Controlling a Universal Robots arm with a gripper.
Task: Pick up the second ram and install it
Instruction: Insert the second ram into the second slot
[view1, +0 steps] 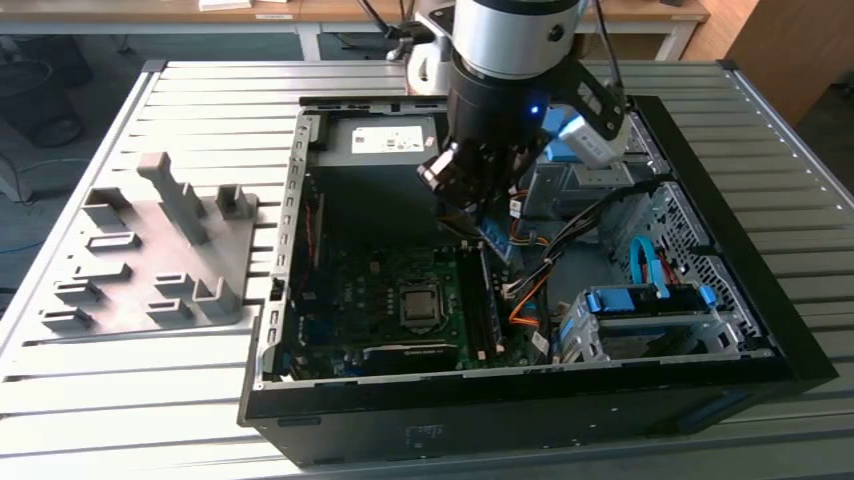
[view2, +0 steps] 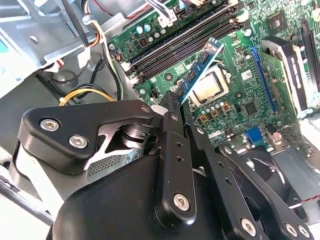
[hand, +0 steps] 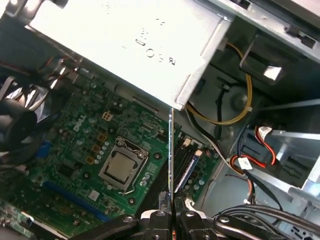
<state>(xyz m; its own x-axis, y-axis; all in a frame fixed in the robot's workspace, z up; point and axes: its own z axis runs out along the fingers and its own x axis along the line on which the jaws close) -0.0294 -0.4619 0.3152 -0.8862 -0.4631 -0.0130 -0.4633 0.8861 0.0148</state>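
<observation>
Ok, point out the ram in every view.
Exterior view: ram just under the hand.
Second wrist view: ram slants out of the hand, in front of the CPU socket.
First wrist view: ram edge-on, a thin line over the slots.
Shared landmark: the CPU socket, in all three.

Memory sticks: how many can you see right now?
2. The held stick is clamped in the gripper above the motherboard; the plugged-in stick stands in that board. Others may be hidden.
</observation>
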